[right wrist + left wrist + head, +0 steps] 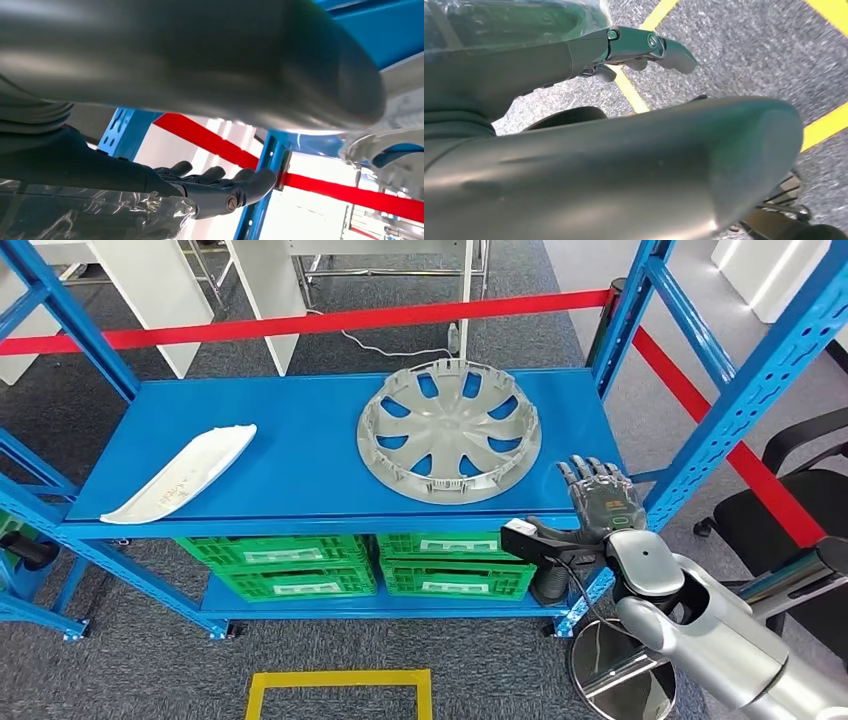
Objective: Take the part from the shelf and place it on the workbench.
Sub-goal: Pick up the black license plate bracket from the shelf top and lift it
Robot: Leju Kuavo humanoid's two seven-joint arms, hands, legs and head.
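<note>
The right hand [600,498] is raised at the right front corner of the blue shelf [300,455], fingers straight and spread, holding nothing, its fingertips just short of the silver wheel cover [450,430] and apart from it. The wheel cover lies flat on the right half of the shelf top, its near rim close to the front edge and its right rim some way in from the upright blue post [735,400]. A white curved panel [185,472] lies on the left end of the same surface, well apart from the wheel cover, with bare blue board between them. On the lower level stand green crates [365,565], side by side. A red barrier tape [330,322] runs behind the shelf, and past it stand white furniture legs on grey carpet. A yellow floor marking [340,680] sits on the carpet in front of the shelf, and a black chair [800,500] stands to the right of the post. The right wrist view looks along the dark fingers [220,180] from beneath, showing them extended side by side with nothing in them, the red tape and a blue post beyond, and an edge of the wheel cover [380,145] at the far side. The left wrist view shows the left hand [644,47] hanging over grey carpet crossed by yellow lines [634,90]; its fingers look loosely extended with nothing in them. The wheel cover's left side and front have open board around them; its right side is hemmed by the right hand.
</note>
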